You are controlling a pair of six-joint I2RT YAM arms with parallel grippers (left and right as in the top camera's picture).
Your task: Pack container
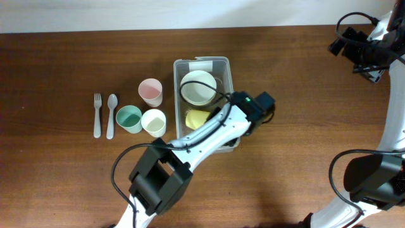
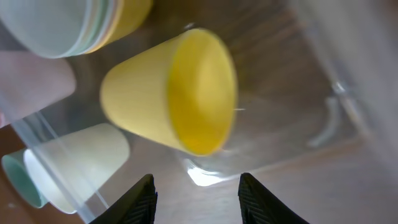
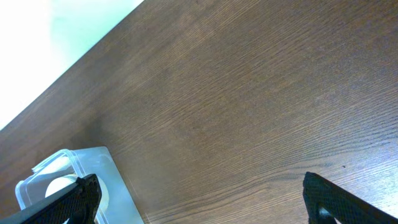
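The clear container (image 1: pixel 225 63) stands mid-table. It holds a stack of pale bowls (image 1: pixel 198 87) and a yellow cup (image 1: pixel 196 118) lying on its side. My left gripper (image 1: pixel 224 113) hovers over the container's right side. In the left wrist view its fingers (image 2: pixel 196 199) are open and empty, just short of the yellow cup (image 2: pixel 168 93), with the bowls (image 2: pixel 74 25) beyond and the container wall (image 2: pixel 348 74) at right. My right gripper (image 1: pixel 357 50) is open and empty at the far right, away from the container (image 3: pixel 81 174).
Left of the container stand a pink cup (image 1: pixel 150 92), a teal cup (image 1: pixel 129 118) and a cream cup (image 1: pixel 154 122). A fork (image 1: pixel 97 115) and a spoon (image 1: pixel 111 116) lie further left. The table's far edge meets a white wall.
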